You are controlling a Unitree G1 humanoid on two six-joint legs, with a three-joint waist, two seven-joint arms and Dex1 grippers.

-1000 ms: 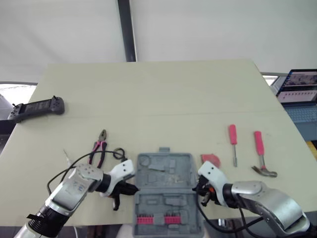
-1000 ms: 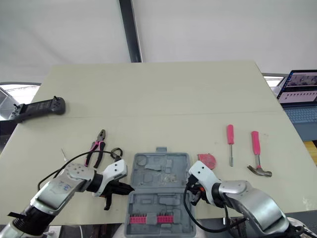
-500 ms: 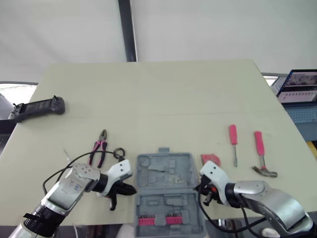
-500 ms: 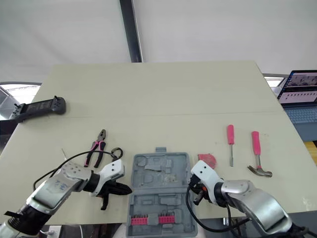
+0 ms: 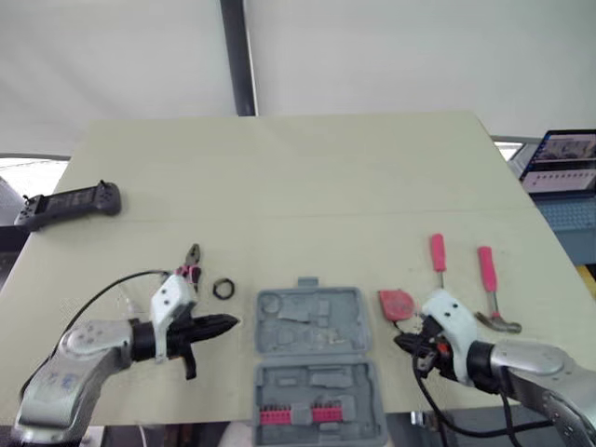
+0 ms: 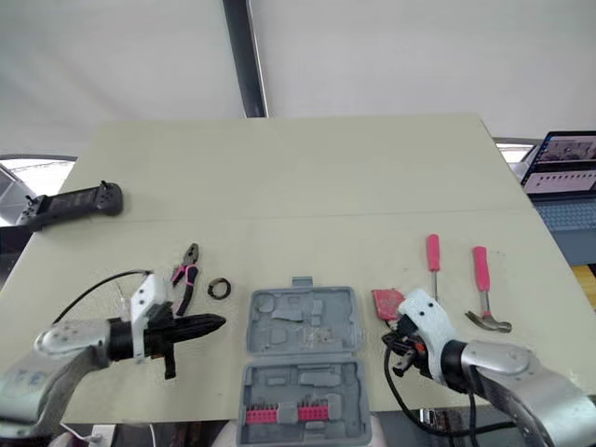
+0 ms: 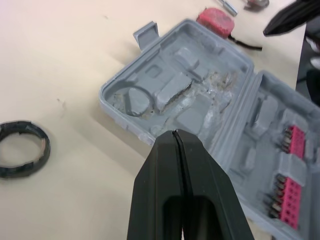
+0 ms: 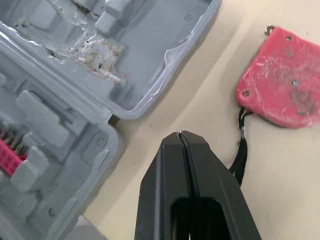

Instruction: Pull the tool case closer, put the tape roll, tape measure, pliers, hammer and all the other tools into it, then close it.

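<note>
The grey tool case (image 5: 313,358) lies open near the table's front edge, with red bits in its near half. Just left of it, my left gripper (image 5: 226,322) is shut and empty, pointing at the case's left wall (image 7: 131,124). A black tape roll (image 5: 223,290) and pink-handled pliers (image 5: 189,267) lie beyond that gripper. To the right of the case, my right gripper (image 5: 401,343) is also shut and empty. The red tape measure (image 8: 281,84) lies just past it. Further right lie a pink screwdriver (image 5: 438,258) and a pink-handled hammer (image 5: 491,284).
A black controller (image 5: 70,203) rests at the table's far left edge. An open laptop (image 5: 562,161) stands off the table to the right. The case's near rim overhangs the front edge of the table (image 5: 298,186).
Both grippers have drawn away from the case's sides, the left one leftward and the right one rightward. The case has stayed where it was half a second ago.
</note>
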